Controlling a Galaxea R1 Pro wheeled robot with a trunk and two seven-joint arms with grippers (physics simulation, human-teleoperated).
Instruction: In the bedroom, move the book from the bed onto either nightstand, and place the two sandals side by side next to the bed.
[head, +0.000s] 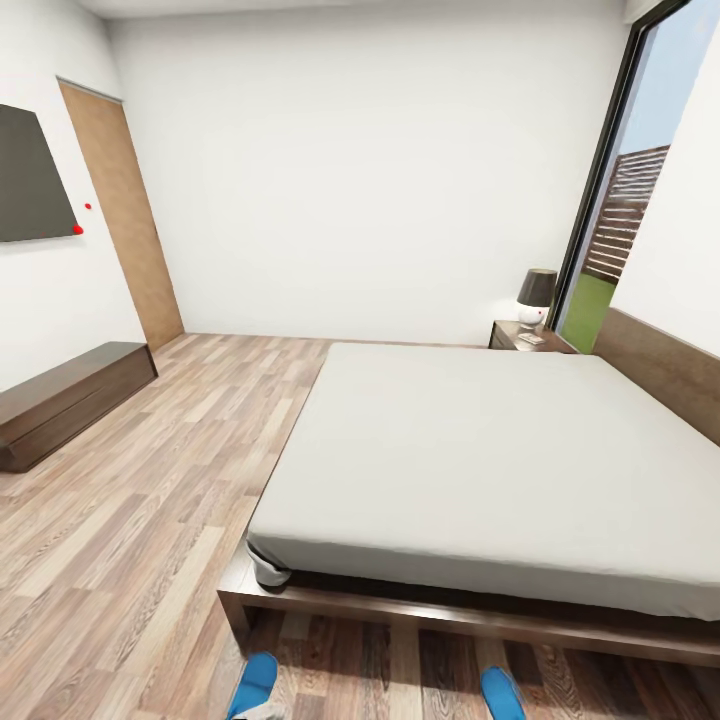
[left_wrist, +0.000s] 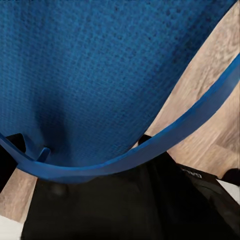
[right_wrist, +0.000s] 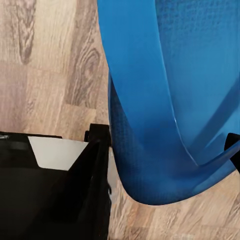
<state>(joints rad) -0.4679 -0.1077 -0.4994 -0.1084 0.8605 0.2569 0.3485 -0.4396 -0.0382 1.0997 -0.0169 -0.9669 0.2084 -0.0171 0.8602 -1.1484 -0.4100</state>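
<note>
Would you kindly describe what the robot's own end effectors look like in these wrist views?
Both look matte black and blocky. The left end effector has a black body carrying small white lettering. The right end effector shows a flat black finger beside a white panel.

Blue sandal (left_wrist: 95, 75) close up, perhaps gripped, over plank floor (left_wrist: 215, 125)

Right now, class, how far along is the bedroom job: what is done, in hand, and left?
Perhaps done: no book shows on the bed; a flat thing lies on the nightstand, too small to identify. In hand: the left gripper seems to hold the left sandal, the right gripper the right sandal. Left: setting both side by side beside the bed.
</note>
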